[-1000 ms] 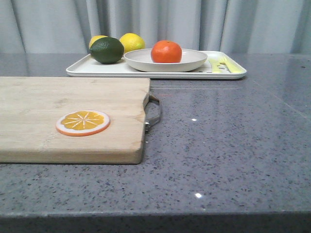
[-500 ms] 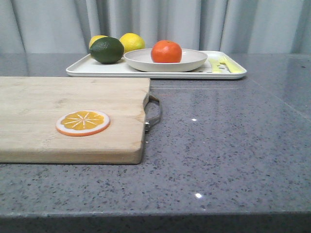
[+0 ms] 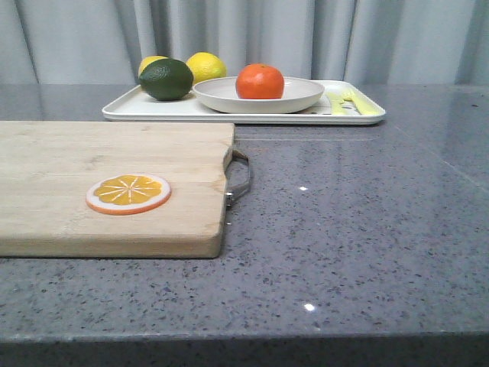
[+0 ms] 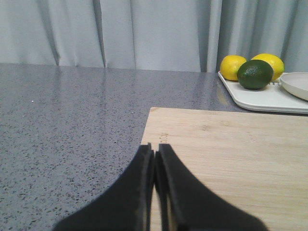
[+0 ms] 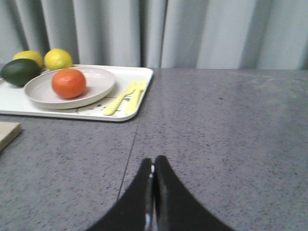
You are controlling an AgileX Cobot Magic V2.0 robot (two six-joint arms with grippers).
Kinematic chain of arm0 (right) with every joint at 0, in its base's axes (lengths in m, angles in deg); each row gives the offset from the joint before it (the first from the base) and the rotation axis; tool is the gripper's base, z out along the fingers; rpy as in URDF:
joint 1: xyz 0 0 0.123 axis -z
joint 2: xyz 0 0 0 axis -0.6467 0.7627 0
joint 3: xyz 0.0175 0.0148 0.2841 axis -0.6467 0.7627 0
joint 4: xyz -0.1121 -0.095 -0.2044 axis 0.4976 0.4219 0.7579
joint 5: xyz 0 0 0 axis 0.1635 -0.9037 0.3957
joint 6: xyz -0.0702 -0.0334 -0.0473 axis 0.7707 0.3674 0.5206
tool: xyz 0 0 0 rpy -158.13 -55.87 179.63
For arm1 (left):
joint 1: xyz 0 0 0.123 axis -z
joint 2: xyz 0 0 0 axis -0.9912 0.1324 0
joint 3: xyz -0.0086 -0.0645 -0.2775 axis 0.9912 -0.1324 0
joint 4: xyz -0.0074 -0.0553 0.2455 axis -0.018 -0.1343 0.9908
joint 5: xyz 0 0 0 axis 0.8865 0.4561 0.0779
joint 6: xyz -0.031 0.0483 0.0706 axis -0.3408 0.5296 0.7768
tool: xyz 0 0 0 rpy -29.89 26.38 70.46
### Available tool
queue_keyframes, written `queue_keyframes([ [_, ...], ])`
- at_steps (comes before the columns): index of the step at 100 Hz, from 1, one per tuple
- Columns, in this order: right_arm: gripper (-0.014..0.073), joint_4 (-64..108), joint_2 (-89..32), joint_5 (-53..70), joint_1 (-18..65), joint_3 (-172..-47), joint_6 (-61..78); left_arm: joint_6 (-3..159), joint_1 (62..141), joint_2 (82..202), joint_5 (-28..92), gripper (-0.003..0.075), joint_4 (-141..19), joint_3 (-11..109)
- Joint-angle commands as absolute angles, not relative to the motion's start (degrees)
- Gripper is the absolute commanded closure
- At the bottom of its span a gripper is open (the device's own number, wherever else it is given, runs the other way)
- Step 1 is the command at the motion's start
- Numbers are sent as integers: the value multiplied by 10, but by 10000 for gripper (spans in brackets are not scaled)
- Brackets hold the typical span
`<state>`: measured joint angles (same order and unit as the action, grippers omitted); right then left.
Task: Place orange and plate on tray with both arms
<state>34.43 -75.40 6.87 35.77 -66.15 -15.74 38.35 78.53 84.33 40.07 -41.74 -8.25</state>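
Sitting in the plate [image 3: 258, 95] on the tray [image 3: 130, 111] at the counter's [image 3: 359, 222] far edge: the orange [image 3: 260, 81], with a dark green fruit [image 3: 166, 79] and two lemons [image 3: 205, 66] at the tray's left end. Clenched on nothing, over the cutting board's [image 3: 114, 183] left edge: left gripper [image 4: 155, 166]. Likewise pinched together and empty, above bare counter nearer than the tray's right corner: right gripper [image 5: 153, 180].

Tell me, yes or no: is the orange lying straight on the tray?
No. The orange sits in the plate, and the plate rests on the tray.
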Motion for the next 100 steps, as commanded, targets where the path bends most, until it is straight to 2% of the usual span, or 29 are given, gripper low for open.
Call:
queue_keyframes([
  [1,661,422,-749,177,368,-649,-232,380,784,824,441,741,-418,-88],
  [22,661,478,-792,264,382,-579,-271,380,784,824,441,741,-418,-88],
  [51,661,474,-882,239,385,-515,-271,380,784,824,441,741,-418,-88],
  [100,661,442,-881,211,385,-485,-268,380,784,824,441,741,-418,-88],
])
